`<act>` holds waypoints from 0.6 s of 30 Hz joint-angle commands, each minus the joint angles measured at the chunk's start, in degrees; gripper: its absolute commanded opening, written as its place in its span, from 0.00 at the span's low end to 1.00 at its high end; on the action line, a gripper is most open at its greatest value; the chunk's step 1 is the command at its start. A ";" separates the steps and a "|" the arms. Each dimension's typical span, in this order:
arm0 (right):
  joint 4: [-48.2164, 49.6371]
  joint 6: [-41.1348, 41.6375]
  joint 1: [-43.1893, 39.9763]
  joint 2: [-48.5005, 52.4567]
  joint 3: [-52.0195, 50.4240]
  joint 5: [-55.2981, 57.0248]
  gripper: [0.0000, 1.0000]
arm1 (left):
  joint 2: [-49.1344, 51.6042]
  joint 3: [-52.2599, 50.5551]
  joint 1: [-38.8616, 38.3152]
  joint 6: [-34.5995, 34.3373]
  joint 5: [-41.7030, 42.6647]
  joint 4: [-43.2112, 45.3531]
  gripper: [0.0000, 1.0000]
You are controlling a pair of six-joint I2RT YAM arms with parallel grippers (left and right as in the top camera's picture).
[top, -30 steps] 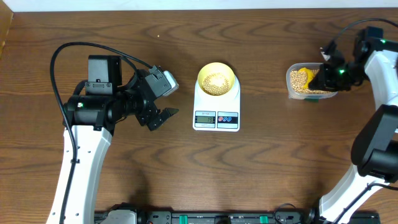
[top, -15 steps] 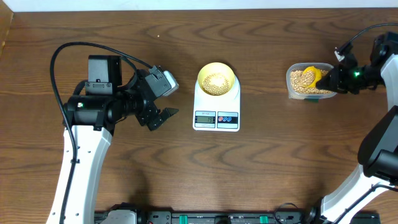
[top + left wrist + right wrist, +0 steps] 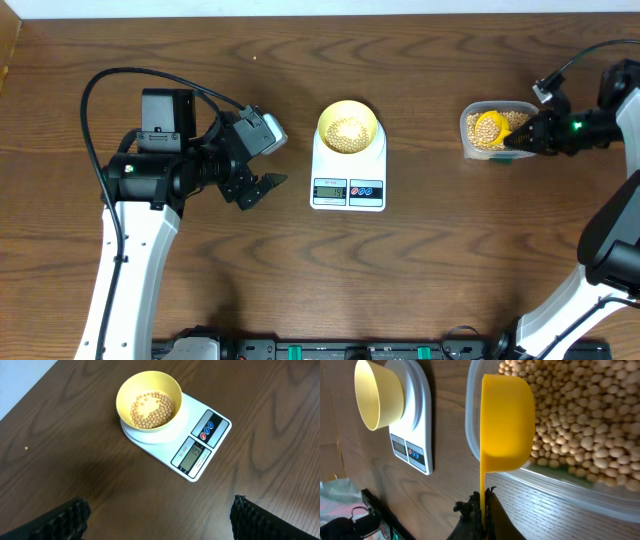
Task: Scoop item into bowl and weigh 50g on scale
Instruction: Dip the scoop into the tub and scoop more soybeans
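Note:
The pale yellow-green bowl (image 3: 348, 128) sits on the white scale (image 3: 348, 185) at the table's middle, with tan beans (image 3: 151, 409) covering its bottom. My right gripper (image 3: 530, 138) is shut on the handle of a bright yellow scoop (image 3: 506, 420), whose cup hangs over a clear tub (image 3: 478, 145) full of beans (image 3: 585, 420) at the right. My left gripper (image 3: 262, 190) is open and empty, left of the scale; its fingertips frame the left wrist view (image 3: 160, 515).
The scale's grey display (image 3: 192, 455) and three round buttons (image 3: 209, 429) face the table's front. A single loose bean (image 3: 26, 448) lies on the wood, left of the bowl. Cables and a black rail (image 3: 330, 350) run along the front edge.
My right gripper has swung right and turned, bringing the scoop's cup up over the tub's left part. The left arm, bowl and scale have not moved.

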 commanded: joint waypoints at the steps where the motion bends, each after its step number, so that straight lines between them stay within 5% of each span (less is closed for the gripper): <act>1: 0.04 -1.60 -1.29 -0.55 0.11 -2.38 0.01 | 0.44 -0.42 0.24 -0.57 0.74 -0.11 0.92; 18: -4.17 -4.68 -2.75 -0.55 0.17 -14.51 0.01 | 0.44 -0.42 0.24 -0.57 0.74 -0.11 0.92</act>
